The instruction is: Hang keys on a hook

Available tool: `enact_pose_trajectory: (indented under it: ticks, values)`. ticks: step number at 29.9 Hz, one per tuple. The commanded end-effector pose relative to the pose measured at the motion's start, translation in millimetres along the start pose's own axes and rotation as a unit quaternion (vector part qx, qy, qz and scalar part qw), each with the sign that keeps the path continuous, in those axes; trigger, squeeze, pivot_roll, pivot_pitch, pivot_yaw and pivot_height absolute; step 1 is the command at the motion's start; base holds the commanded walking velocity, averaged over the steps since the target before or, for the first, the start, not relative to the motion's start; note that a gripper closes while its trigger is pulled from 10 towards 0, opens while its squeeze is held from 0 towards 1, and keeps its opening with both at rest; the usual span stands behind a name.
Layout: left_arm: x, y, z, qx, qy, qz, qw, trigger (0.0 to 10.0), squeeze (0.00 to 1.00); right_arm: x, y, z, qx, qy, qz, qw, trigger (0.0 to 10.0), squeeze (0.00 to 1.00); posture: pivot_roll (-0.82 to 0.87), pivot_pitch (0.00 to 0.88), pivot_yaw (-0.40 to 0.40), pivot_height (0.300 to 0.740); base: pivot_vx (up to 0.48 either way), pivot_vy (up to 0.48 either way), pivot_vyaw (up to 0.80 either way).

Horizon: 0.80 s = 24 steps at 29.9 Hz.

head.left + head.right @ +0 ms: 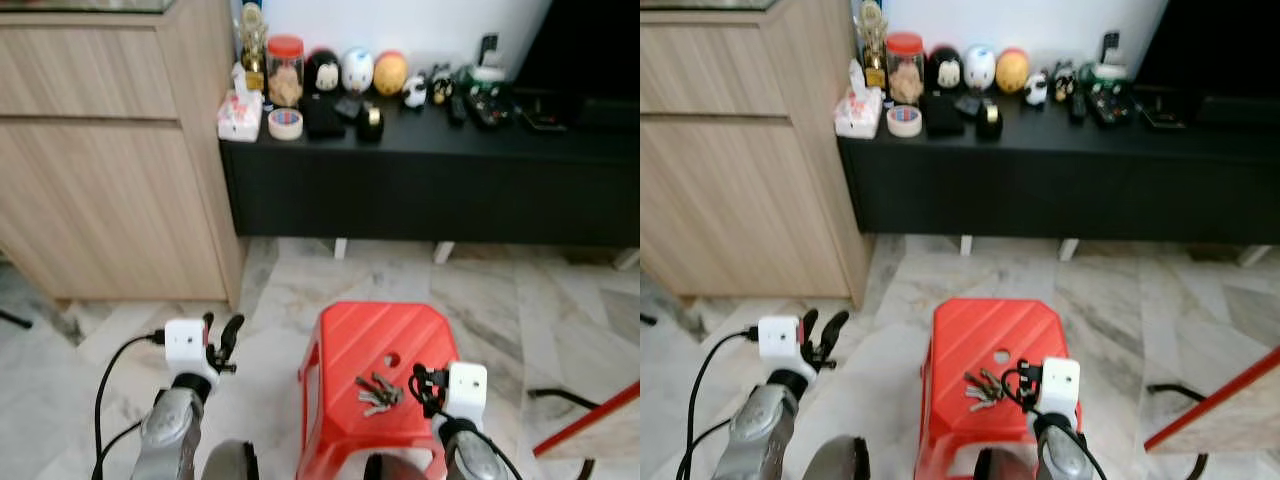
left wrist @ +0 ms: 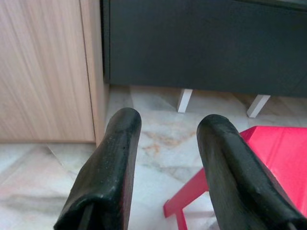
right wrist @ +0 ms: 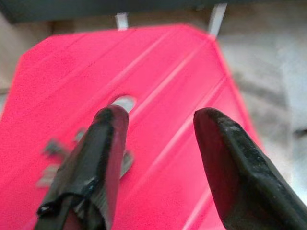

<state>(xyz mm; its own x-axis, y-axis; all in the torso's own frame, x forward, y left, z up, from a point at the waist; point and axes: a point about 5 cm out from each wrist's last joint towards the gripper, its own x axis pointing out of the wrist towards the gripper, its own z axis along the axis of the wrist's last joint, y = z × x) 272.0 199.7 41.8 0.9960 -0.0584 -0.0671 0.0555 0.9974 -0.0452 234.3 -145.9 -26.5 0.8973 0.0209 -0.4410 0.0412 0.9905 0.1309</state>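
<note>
One bunch of small silver metal keys (image 1: 378,393) is noted on the red plastic stool (image 1: 350,340), lower centre of frame. Right gripper (image 3: 158,124) hovers released beside it; left gripper (image 2: 168,139) likewise released. Judged light, rigid, slippery; pinching at the ring is advised.

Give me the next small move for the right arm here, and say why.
Probably shift the right end effector a little toward the robot's left and lower it over the keys. The keys lie loose on the red stool, just left of the open fingers, which hover above the seat holding nothing. The left end effector is open beside the stool, over the floor.
</note>
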Motion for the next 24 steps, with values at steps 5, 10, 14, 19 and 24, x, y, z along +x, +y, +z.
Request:
enact_pose_trajectory:
  ticks: [5,10,14,19,24]
  values:
    - [-0.5,0.9,-1.3,0.001,0.004,0.002,1.0,10.0,0.0,1.0,5.3,-8.4,0.007,0.045,0.033,0.998,10.0,1.0,0.05,0.061,-0.096,0.616,0.0,0.0,0.0]
    - [-0.5,1.8,-1.2,0.002,0.004,0.004,1.0,10.0,0.0,3.6,11.5,-5.7,0.007,0.048,0.053,0.997,10.0,1.0,0.05,0.067,-0.094,0.616,0.0,0.0,0.0]
    - [0.1,1.7,-0.9,0.003,0.005,0.004,1.0,10.0,0.0,7.5,17.6,-9.7,-0.007,0.079,0.071,0.994,10.0,1.0,0.05,0.071,-0.093,0.616,0.0,0.0,0.0]
    - [0.6,1.4,-0.7,0.003,0.004,0.004,1.0,10.0,0.0,14.8,20.9,-5.6,-0.031,0.088,0.068,0.993,10.0,0.0,0.05,0.068,-0.091,0.616,0.0,0.0,0.0]
    - [-0.2,0.2,-1.2,0.003,0.003,0.003,1.0,10.0,0.0,21.9,20.3,1.3,-0.02,0.09,0.056,0.994,10.0,0.0,0.06,0.064,-0.093,0.616,0.0,0.0,0.0]
